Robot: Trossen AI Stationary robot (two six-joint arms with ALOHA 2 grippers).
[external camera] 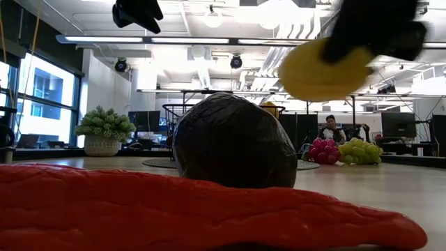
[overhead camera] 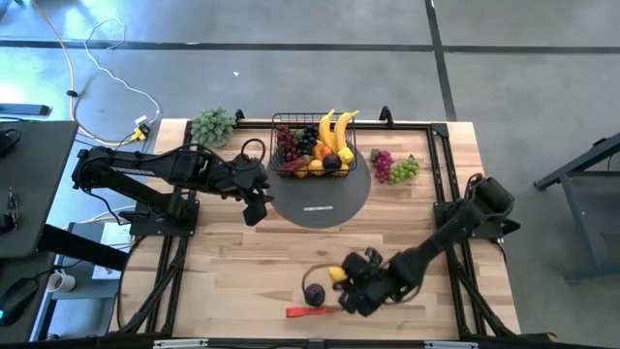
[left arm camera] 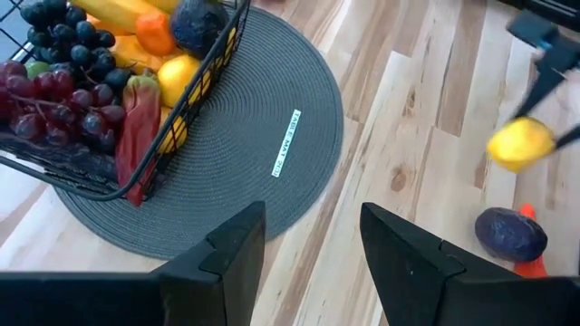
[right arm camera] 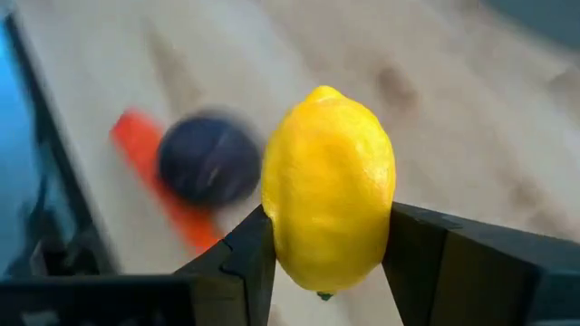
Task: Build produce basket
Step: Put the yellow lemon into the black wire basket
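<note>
Pinched between the right gripper's (right arm camera: 328,263) two dark fingers is a yellow lemon (right arm camera: 328,190), lifted clear of the table near its front edge; the high view places this gripper (overhead camera: 341,279) just beside a dark plum (overhead camera: 314,293) and a red chilli (overhead camera: 308,311) that lie on the wood. From table height the chilli (external camera: 174,209) fills the foreground and the plum (external camera: 234,141) behind it blocks most of the basket, of which only a little shows on either side of the plum. The left gripper (left arm camera: 308,249) hovers with its fingers spread and holding nothing, over the edge of the grey round mat (overhead camera: 325,199). Its wrist view shows more closely what the overhead one also shows: inside the basket (left arm camera: 195,91) lie dark and red grapes, a red pepper-like piece, an orange and lemons. The basket (overhead camera: 312,147) stands at the far side of the mat. Loose pink and green grapes (overhead camera: 395,167) lie to its right, a pale-green leafy bunch (overhead camera: 213,126) to its left. A seated person (external camera: 330,130) shows small in the room beyond.
</note>
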